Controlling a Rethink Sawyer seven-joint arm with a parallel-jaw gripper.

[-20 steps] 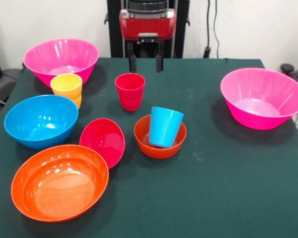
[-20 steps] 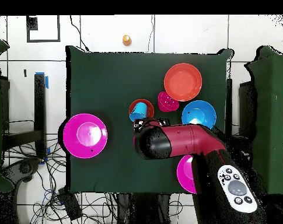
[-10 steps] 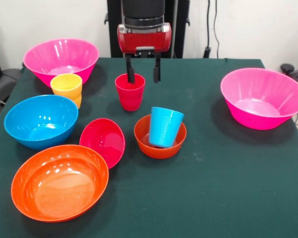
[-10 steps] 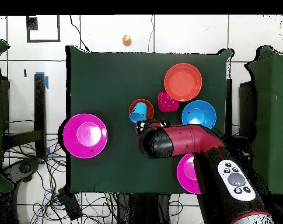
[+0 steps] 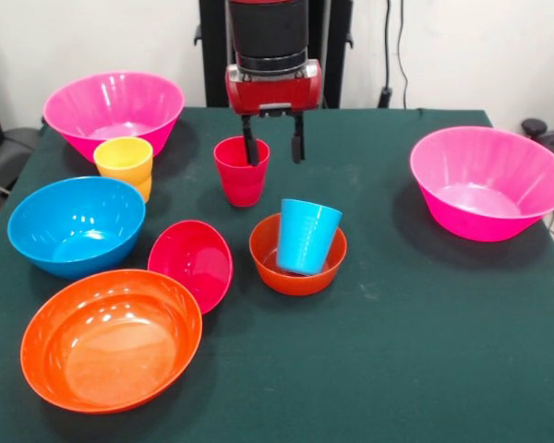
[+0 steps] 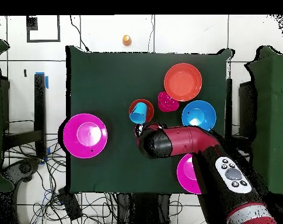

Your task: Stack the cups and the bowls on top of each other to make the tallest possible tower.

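Your tool (image 5: 275, 146) hangs with its fingers spread wide at the red cup (image 5: 242, 170), one finger dipping over the cup's rim, the other just outside it; nothing is gripped. That cup stands upright near the middle of the desk's (image 5: 425, 351) far edge. The blue cup (image 5: 307, 236) leans inside the small orange bowl (image 5: 297, 268) at the desk's centre. The crimson bowl (image 5: 194, 262) tilts against the wide orange bowl (image 5: 109, 338). The yellow cup (image 5: 124, 159) sits nested on an orange one. In the overhead view your arm (image 6: 184, 143) covers the red cup.
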